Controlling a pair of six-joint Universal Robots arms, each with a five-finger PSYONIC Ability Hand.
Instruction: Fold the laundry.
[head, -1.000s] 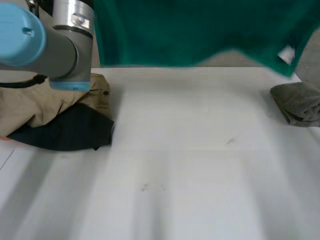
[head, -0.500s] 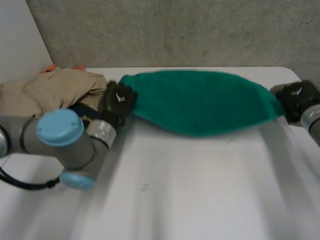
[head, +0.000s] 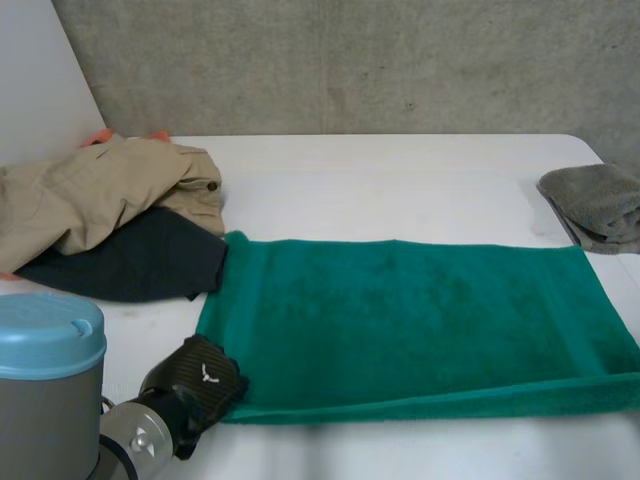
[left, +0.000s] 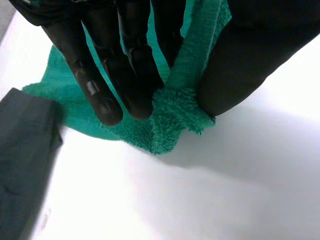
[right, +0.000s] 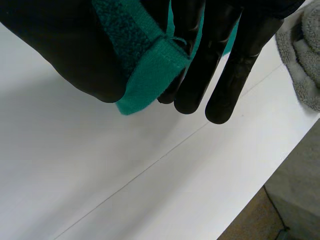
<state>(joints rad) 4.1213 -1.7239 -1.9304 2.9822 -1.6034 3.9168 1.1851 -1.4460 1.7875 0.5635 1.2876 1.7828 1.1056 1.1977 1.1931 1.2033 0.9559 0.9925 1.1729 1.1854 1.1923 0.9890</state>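
A green towel (head: 400, 320) lies spread flat across the middle of the white table (head: 400, 170), long side running left to right. My left hand (head: 195, 385) is at its near left corner. In the left wrist view the left hand (left: 115, 65) pinches that corner of the towel (left: 172, 120) between straight fingers and thumb, low on the table. In the right wrist view my right hand (right: 225, 60) pinches another corner of the towel (right: 150, 70) the same way, just above the tabletop.
A beige garment (head: 90, 195) lies heaped at the far left on top of a dark garment (head: 140, 260), which touches the towel's far left corner. A folded grey towel (head: 600, 205) sits at the right edge.
The towel was held high in the air, then stretched between both hands, and now lies flat on the table. Both hands have come down and toward the near edge with its corners.
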